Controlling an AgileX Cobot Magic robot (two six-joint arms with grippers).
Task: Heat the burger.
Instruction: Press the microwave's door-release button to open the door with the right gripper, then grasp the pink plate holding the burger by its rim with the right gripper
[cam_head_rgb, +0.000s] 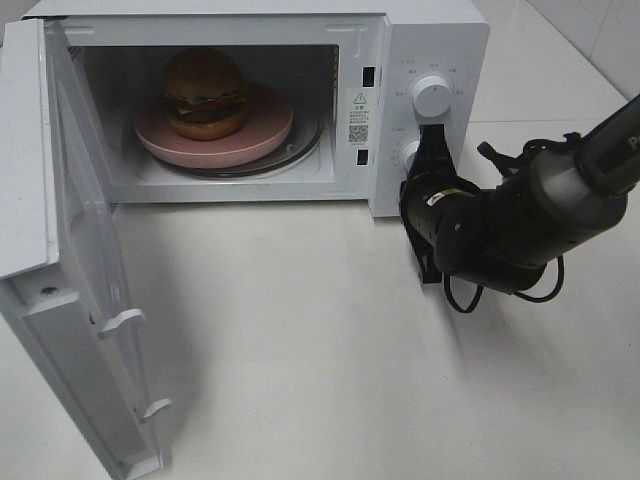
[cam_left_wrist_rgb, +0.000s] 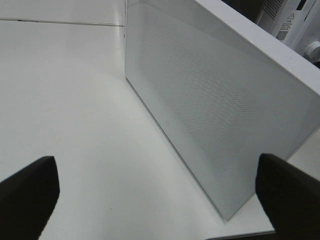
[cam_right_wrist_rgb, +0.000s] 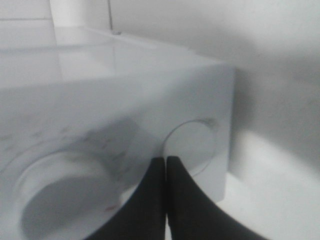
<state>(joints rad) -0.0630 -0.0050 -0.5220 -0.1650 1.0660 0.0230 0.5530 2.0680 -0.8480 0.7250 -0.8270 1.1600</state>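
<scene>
From the high view, one white box-shaped microwave oven stands on the white tabletop. Its single door is swung wide open on the left. Inside sits one burger with a glossy brown bun, green lettuce, a dark patty and yellow cheese. It rests on one round pink plate, which lies on the clear glass turntable. The control panel carries two round white knobs, an upper one and a lower one. One black arm shows here, the right. Its right tool points at the panel between the two knobs, beside the lower one.

In the left wrist view, the left tool has its two black fingers spread wide apart with nothing between them. It faces the door's dotted mesh pane above the tabletop.

In the right wrist view, the right tool is pressed fully closed, its two fingers flat together and gripping nothing. Their tips lie between the blurred near knob and the farther knob. Whether they touch the panel cannot be told.
</scene>
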